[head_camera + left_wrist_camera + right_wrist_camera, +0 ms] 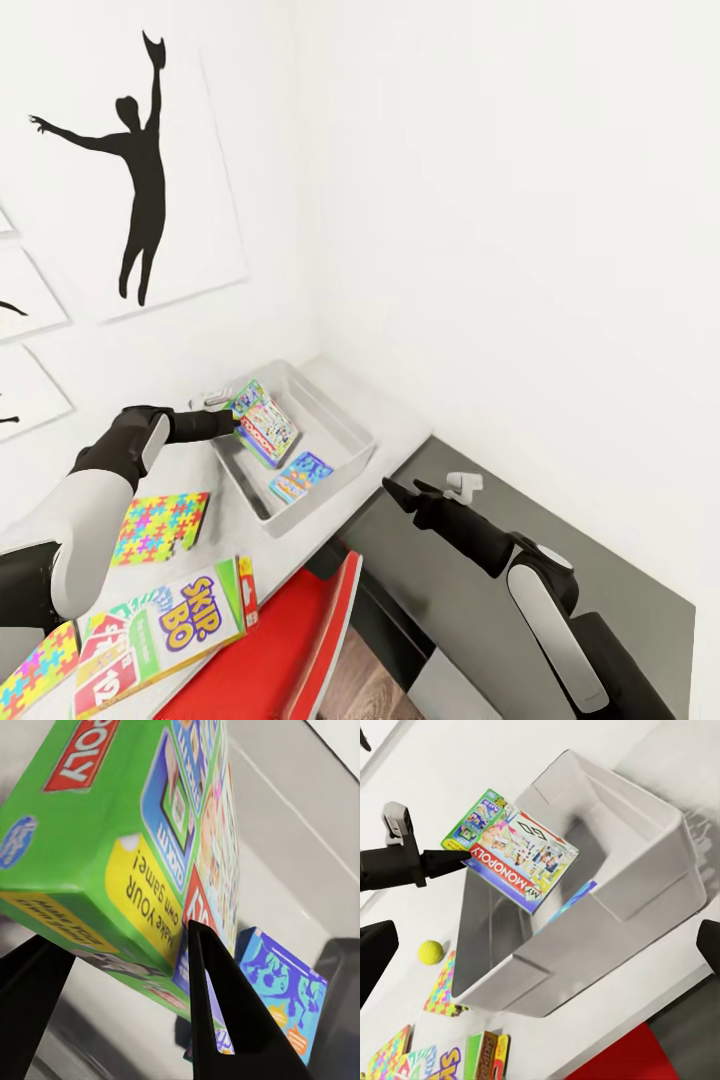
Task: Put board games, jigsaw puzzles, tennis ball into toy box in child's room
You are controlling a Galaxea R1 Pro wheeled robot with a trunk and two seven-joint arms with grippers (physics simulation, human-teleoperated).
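The light-grey toy box (350, 432) stands on the white table (400, 418) by the wall corner. My left gripper (232, 425) is shut on the green-edged board game (264, 422) with a red banner, holding it tilted over the box; one black finger (217, 1012) presses its edge. A blue board game (300, 477) lies inside the box. The Skip-Bo board game (170, 628) and two jigsaw puzzles (160, 525) (35, 670) lie on the table near me. The tennis ball (430, 952) rests beside the box. My right gripper (400, 492) hovers open to the right of the box.
A lower dark-grey-topped cabinet (570, 545) adjoins the table on the right. A red object (270, 650) sits below the table's front edge. White walls with black silhouette pictures (140, 150) close off the back.
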